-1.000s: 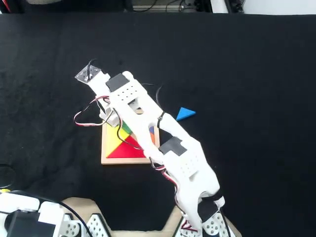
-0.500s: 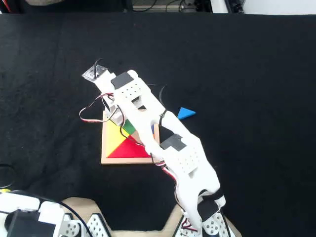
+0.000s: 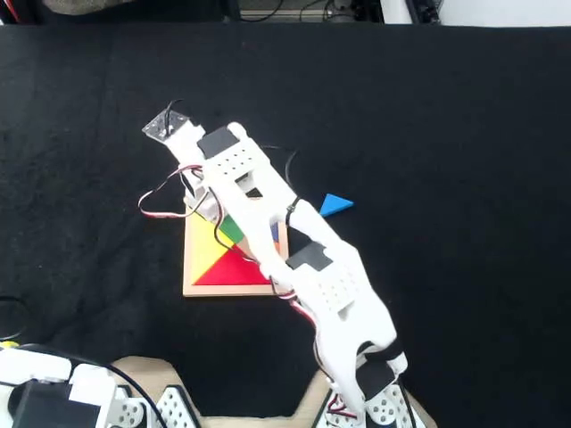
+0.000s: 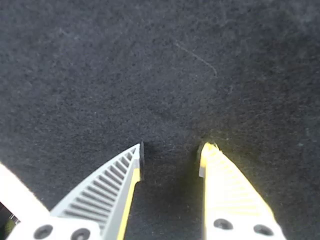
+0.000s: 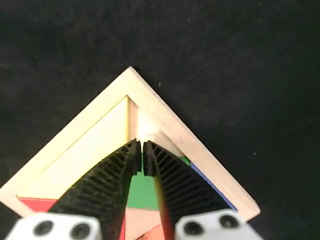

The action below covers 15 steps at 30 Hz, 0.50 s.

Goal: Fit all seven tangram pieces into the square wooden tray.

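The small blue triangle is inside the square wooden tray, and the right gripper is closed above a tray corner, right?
No, the small blue triangle lies outside the square wooden tray, on the black cloth; the high view shows it. The right gripper is closed above a tray corner.

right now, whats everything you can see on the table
tray: 1, wooden, mid-table on the cloth
yellow triangle: 1, in tray
red triangle: 1, in tray, beside the yellow
green piece: 1, in tray, below the right claw
blue piece: 1, in tray, along the rim
blue triangle: 1, loose on the cloth beside the tray
cloth: 1, black, covers the table
right claw: shut, over a tray corner
left claw: open, over cloth
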Motion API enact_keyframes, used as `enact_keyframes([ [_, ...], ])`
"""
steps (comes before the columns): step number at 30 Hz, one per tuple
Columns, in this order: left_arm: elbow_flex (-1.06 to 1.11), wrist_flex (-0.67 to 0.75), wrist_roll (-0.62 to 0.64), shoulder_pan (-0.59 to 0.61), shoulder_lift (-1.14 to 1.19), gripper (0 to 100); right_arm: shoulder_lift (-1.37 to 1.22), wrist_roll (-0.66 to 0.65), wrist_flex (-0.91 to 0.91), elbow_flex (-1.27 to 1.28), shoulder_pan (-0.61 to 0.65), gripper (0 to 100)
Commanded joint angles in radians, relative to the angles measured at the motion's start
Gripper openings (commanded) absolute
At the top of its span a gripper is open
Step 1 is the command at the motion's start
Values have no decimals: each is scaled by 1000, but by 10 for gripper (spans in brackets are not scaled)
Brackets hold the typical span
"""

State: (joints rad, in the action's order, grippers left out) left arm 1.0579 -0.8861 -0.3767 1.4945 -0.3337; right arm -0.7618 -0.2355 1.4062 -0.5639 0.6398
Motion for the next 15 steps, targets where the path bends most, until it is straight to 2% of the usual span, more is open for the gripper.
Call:
enact_keyframes([
  [1,30,8,-9,2,15,195,-25,-8,-14,-47,9,11],
  [15,30,8,-9,-1,15,195,-41,-9,100,-50,9,11],
])
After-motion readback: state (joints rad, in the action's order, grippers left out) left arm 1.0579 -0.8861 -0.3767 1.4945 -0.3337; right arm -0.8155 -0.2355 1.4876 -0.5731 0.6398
